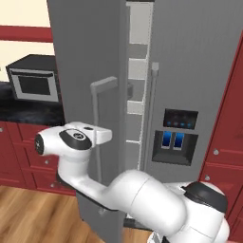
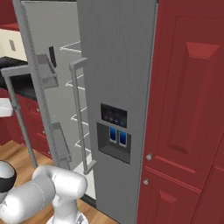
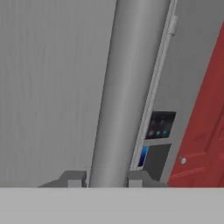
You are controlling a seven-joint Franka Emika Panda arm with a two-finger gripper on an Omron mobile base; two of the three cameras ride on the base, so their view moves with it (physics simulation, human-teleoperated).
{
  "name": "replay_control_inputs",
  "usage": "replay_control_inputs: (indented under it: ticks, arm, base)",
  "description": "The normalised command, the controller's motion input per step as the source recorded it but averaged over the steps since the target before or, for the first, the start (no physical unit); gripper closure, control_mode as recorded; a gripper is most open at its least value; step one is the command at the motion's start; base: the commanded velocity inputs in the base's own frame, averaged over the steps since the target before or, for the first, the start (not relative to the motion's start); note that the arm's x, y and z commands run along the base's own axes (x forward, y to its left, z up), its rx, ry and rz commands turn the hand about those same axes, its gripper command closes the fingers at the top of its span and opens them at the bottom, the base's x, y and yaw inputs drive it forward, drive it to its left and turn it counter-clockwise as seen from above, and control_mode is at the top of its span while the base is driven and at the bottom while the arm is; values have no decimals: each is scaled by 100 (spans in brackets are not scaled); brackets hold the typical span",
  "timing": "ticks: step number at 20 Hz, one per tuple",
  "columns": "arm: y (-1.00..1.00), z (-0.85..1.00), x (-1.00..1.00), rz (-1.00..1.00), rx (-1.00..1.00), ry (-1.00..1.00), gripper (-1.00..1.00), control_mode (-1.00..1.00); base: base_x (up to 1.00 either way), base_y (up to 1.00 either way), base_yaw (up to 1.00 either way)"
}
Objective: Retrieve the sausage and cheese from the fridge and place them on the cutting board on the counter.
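- The jaws are clamped on the long grey vertical bar handle [image 3: 127,87] of the tall grey side-by-side fridge [image 1: 199,71]; I'd swing the left door [image 1: 85,71], already partly open, wider along its hinge arc, grip square.
- White inner shelves [image 1: 138,71] show through the gap; the sausage and cheese are hidden.

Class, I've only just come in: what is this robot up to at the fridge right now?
The white arm has its claw shut on the long bar handle of the fridge's left door. That door stands partly open, and white inner shelves show through the gap. The right door, with the blue-lit dispenser panel, is closed. The counter with a microwave lies off to the left. So the robot is at the door-opening stage.
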Motion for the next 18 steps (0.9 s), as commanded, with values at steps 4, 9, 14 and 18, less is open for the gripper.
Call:
replay_control_inputs:
  ticks: [4, 9, 14, 18]
  arm:
    - [60, 21, -50, 6, -9, 0, -100, -100]
    - [-71, 58, -97, 11, 6, 0, -100, -100]
    - [-81, 57, -80, 21, 21, 5, -100, -100]
    - [14, 14, -48, 31, 10, 8, -100, -100]
  base:
    - [0, 0, 0]
    - [0, 0, 0]
    - [0, 0, 0]
    - [0, 0, 0]
